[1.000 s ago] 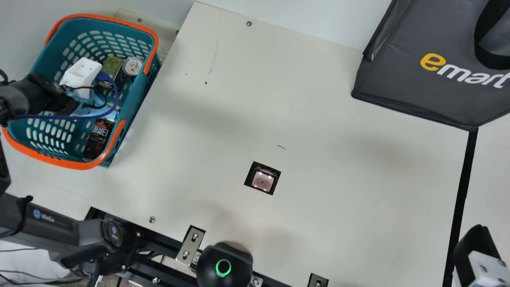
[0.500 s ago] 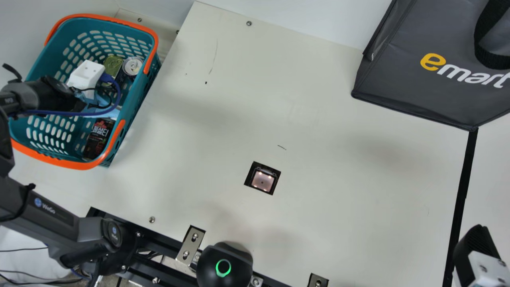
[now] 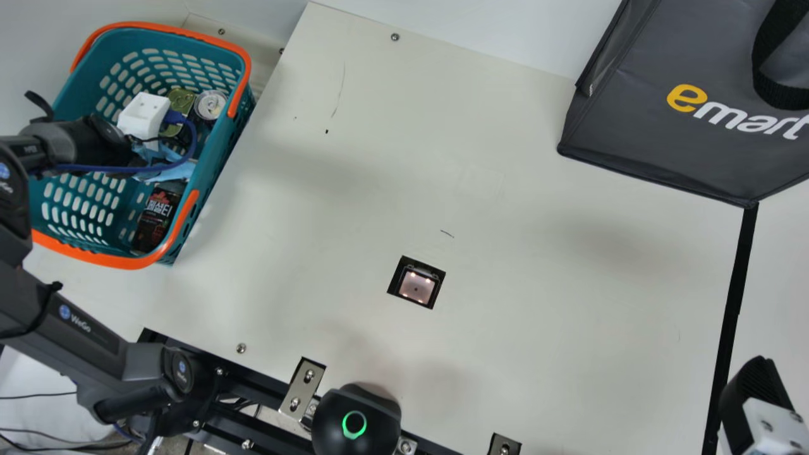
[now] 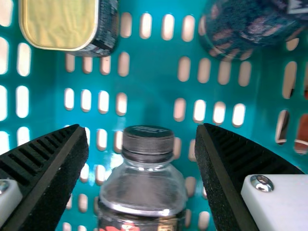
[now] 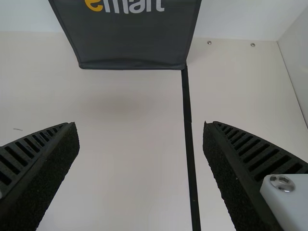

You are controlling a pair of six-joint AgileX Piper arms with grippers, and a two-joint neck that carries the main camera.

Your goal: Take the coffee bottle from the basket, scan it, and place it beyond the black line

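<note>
Coffee bottle (image 4: 143,192) is in the basket, dark cap, black label; lying or leaning, can't tell which.

Counter (image 3: 518,328) spans most of the main view. Dark grey bag (image 3: 632,120) at its far right, near bottom corner meeting the far end of the black line (image 3: 733,303). Teal basket (image 3: 117,258), orange handles, at far left. The line runs down the right side.

Left gripper (image 3: 144,117) is over the basket; in the left wrist view its fingers are spread, one either side of the bottle's cap, gap both sides, not touching it. Right gripper (image 3: 755,388) is at the near right by the line, fingers apart; the right wrist view has the line passing between them.

Black dome (image 3: 357,423) with green ring at the near edge. Scanner (image 3: 416,287), lit, set mid-counter. Gold-topped tin (image 3: 181,100) and round can (image 3: 210,104) side by side in the basket's far part.
</note>
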